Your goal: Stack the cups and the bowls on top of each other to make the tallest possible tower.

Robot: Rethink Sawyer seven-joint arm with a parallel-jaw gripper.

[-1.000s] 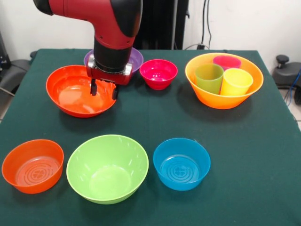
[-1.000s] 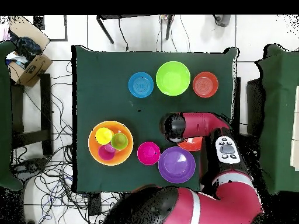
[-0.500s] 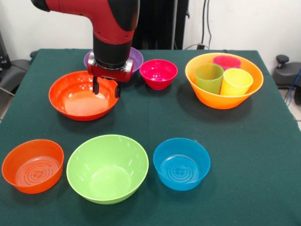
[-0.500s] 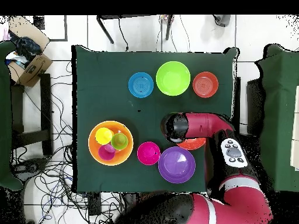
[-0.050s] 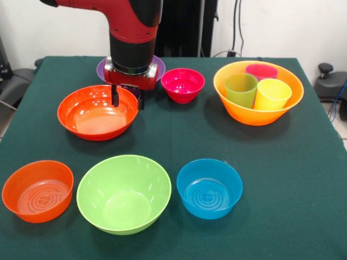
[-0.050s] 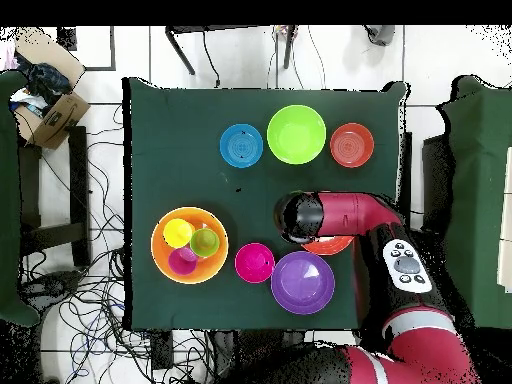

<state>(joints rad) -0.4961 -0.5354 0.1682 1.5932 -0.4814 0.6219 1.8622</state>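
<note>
My gripper (image 5: 128,101) is open, with one finger inside the wide red-orange bowl (image 5: 95,115) and the other just outside its right rim. The purple bowl (image 5: 156,66) sits right behind the arm and the small pink bowl (image 5: 182,84) to its right. In the big orange bowl (image 5: 255,116) at the right stand the green cup (image 5: 241,89), the yellow cup (image 5: 271,93) and a magenta cup (image 5: 261,70). Along the near edge stand the small orange bowl (image 5: 37,189), the lime green bowl (image 5: 123,192) and the blue bowl (image 5: 209,188). From overhead, the arm (image 6: 335,215) hides the gripper.
The dark green table (image 5: 282,179) carries everything. Off the table, the overhead view shows a cardboard box (image 6: 50,105) and tangled cables (image 6: 95,290) on the floor.
The gripper has moved right and slightly back, staying over the red-orange bowl's right rim. The bowl has shifted a little to the right and now lies flatter.
</note>
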